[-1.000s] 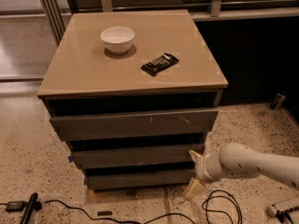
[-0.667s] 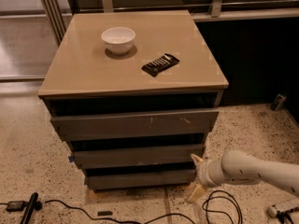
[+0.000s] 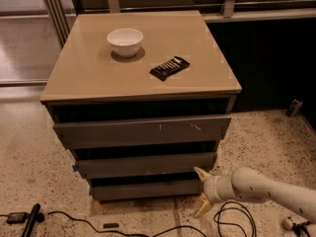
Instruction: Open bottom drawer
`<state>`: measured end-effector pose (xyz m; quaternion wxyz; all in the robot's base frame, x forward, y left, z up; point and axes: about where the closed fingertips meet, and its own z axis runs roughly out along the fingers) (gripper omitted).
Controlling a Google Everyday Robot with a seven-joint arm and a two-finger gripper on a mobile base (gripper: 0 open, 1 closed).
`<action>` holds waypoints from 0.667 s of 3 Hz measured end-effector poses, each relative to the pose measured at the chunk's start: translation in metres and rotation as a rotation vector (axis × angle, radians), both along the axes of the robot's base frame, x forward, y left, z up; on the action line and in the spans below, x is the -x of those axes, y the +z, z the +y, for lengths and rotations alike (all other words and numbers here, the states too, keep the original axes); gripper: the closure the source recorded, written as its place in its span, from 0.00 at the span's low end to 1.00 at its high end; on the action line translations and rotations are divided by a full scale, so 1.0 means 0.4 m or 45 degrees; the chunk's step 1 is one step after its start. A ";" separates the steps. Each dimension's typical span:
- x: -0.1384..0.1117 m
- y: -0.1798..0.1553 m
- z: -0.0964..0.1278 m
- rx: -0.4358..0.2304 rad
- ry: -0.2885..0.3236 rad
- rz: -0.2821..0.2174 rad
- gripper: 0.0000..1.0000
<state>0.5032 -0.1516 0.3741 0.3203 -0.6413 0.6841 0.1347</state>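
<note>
The bottom drawer (image 3: 145, 188) is the narrowest dark grey front, lowest of three under the tan cabinet top. It looks pushed in, with a dark gap above it. My gripper (image 3: 202, 191) reaches in from the lower right on a white arm and sits just off the drawer's right end. Its two pale fingers (image 3: 201, 173) are spread apart, one up near the drawer's top corner, one down near the floor. It holds nothing.
The mid-width drawer (image 3: 147, 164) and the widest, scratched drawer (image 3: 143, 131) sit above. A white bowl (image 3: 125, 41) and a black bar-shaped object (image 3: 169, 67) lie on the cabinet top (image 3: 89, 78). Black cables (image 3: 232, 216) and a black tool (image 3: 30, 220) lie on the speckled floor.
The gripper has edged slightly left toward the bottom drawer's right end. The drawers have not moved.
</note>
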 end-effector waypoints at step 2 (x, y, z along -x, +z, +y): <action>-0.001 -0.132 0.015 0.011 -0.001 0.117 0.00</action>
